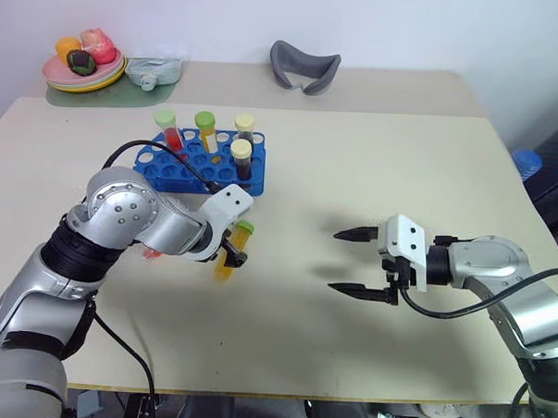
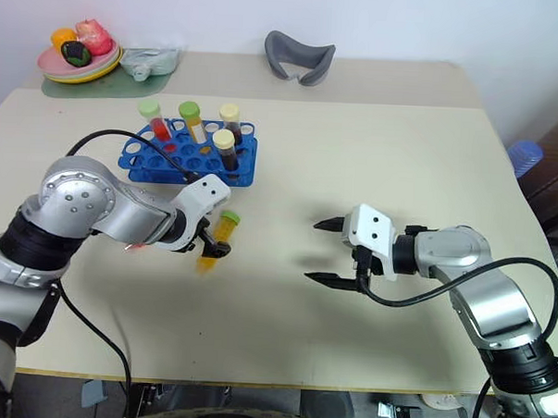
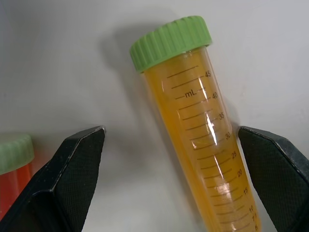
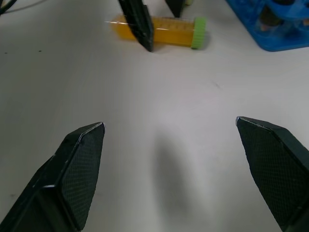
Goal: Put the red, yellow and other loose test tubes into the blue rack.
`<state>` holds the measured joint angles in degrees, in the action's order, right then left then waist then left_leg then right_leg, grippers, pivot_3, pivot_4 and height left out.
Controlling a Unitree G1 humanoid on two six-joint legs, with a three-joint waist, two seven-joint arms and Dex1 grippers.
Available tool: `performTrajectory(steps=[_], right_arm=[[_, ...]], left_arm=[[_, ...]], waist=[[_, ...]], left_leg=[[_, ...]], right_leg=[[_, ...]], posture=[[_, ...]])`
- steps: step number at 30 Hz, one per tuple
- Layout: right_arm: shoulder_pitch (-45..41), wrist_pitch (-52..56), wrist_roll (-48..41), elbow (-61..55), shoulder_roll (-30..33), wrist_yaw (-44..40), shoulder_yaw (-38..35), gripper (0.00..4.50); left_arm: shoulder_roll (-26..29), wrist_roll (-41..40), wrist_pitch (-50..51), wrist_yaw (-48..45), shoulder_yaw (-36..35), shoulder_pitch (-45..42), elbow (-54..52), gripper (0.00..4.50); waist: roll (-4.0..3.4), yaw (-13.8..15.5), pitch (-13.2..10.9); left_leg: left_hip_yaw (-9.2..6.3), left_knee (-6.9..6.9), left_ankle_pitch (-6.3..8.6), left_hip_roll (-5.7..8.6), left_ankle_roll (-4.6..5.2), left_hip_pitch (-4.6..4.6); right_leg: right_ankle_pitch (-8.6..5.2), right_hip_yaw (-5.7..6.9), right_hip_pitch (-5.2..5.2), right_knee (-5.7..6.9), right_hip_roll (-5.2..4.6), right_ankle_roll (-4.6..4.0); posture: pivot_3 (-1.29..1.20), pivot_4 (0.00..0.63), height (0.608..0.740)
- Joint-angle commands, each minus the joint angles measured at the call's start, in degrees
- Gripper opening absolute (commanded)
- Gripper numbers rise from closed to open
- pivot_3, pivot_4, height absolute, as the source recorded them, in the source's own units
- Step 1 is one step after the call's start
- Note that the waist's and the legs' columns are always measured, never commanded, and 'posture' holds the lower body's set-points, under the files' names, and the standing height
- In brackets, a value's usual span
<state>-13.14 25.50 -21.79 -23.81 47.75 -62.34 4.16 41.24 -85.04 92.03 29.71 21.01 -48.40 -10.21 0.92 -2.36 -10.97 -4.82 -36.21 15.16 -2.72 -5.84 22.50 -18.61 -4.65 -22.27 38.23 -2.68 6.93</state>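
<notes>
The blue rack [image 1: 190, 168] stands on the table at the back left, holding several capped tubes: a red one [image 1: 171, 130], a yellow one [image 1: 206, 132] and two dark ones with cream caps [image 1: 241, 158]. In front of it a yellow test tube [image 1: 224, 268] with a green cap lies flat. My left gripper [image 1: 231, 251] points down over it, open, one finger on each side [image 3: 77, 164]. A red test tube [image 3: 12, 169] with a green cap lies beside it, mostly hidden under my left arm. My right gripper [image 1: 337, 261] hovers open and empty to the right, pointing left.
Pink and yellow stacked plates [image 1: 58, 73] with toy food sit on a green mat at the back left corner, next to a pale green item [image 1: 153, 72]. A grey curved object [image 1: 304, 67] lies at the back centre. A blue object [image 1: 526, 162] stands off the table's right edge.
</notes>
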Motion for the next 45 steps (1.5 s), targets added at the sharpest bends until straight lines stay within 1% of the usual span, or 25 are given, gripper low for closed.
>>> performTrajectory(steps=[1, 7, 10, 14, 24, 33, 36, 41, 45], right_arm=[[0.06, 0.17, -1.53, -2.68, -0.27, 0.33, -0.82, 4.43], [-0.38, -0.17, -1.68, -2.37, -0.28, 0.06, -0.48, 4.43], [-0.48, -0.23, -1.72, -2.39, -0.47, 0.2, -0.28, 4.5], [-0.43, -0.18, -1.67, -2.68, -0.76, 0.46, -0.07, 4.5], [-0.26, -0.02, -1.8, -3.02, -1.0, 0.88, -0.11, 4.5], [-0.84, 0.09, -1.82, -2.91, -1.37, 0.98, 0.24, 4.5], [-0.98, 0.11, -1.8, -2.81, -1.39, 0.91, 0.28, 4.5], [-0.6, 0.09, -1.73, -3.01, -1.47, 1.09, 0.33, 4.5], [-0.29, 0.36, -1.75, -3.51, -1.65, 1.51, 0.32, 4.5]], left_arm=[[-0.58, -4.53, 0.47, 5.34, -1.15, 1.21, 2.03, 4.5], [0.34, -8.68, -0.42, 11.61, -0.77, 1.63, 3.54, 4.5], [1.12, -10.72, -1.49, 13.9, -0.03, 1.46, 3.41, 3.75], [2.52, -13.49, -3.39, 16.65, 1.6, 1.07, 3.12, 1.83], [5.25, -17.39, -7.04, 20.76, 5.86, -0.9, 2.55, 1.83], [7.02, -18.15, -8.23, 20.35, 7.63, -2.04, 3.11, 1.83], [6.76, -17.31, -8.32, 19.59, 7.35, -2.69, 4.88, 1.83], [4.43, -12.64, -6.63, 16.38, 6.28, -4.93, 9.74, 1.83], [2.93, -9.09, -4.89, 13.3, 4.85, -4.1, 11.74, 1.83]], waist=[[-0.01, -0.02, 0.01], [-0.01, -0.15, 0.01], [-0.01, -0.16, 0.01], [0.0, -0.06, 0.02], [0.0, -0.11, 0.02], [0.0, -0.12, 0.02], [0.0, -0.11, 0.02], [0.0, -0.03, 0.02], [-0.05, -0.02, 0.05]], left_leg=[[0.0, -0.01, 0.0, 0.0, 0.0, -0.04], [0.0, -0.03, -0.03, 0.0, -0.06, -0.05], [0.0, -0.03, -0.1, 0.0, -0.19, -0.05], [0.0, -0.03, -0.12, 0.0, -0.22, -0.05], [0.01, -0.03, -0.14, 0.0, -0.25, -0.05], [0.01, -0.03, -0.15, 0.0, -0.27, -0.05], [0.01, -0.03, -0.16, 0.0, -0.29, -0.05], [0.01, -0.04, -0.16, 0.01, -0.29, -0.05], [0.01, -0.04, -0.16, 0.02, -0.29, -0.05]], right_leg=[[0.0, 0.0, 0.03, 0.02, 0.0, 0.0], [0.0, 0.0, 0.03, 0.05, 0.01, 0.0], [0.0, -0.01, 0.02, 0.07, 0.01, 0.0], [0.0, -0.01, 0.03, 0.07, 0.01, 0.0], [0.0, -0.01, 0.02, 0.07, 0.02, 0.0], [0.0, -0.01, 0.02, 0.07, 0.02, 0.0], [0.0, -0.01, 0.02, 0.08, 0.02, 0.0], [0.0, 0.0, 0.03, 0.07, 0.02, 0.0], [0.0, 0.0, 0.04, 0.08, 0.02, 0.0]], posture=[[0.0, 0.15, 0.74], [0.0, 0.15, 0.74], [0.0, 0.15, 0.74], [0.0, 0.15, 0.74], [0.0, 0.15, 0.74], [0.0, 0.15, 0.74], [0.0, 0.15, 0.74], [0.0, 0.15, 0.74], [0.0, 0.15, 0.74]])
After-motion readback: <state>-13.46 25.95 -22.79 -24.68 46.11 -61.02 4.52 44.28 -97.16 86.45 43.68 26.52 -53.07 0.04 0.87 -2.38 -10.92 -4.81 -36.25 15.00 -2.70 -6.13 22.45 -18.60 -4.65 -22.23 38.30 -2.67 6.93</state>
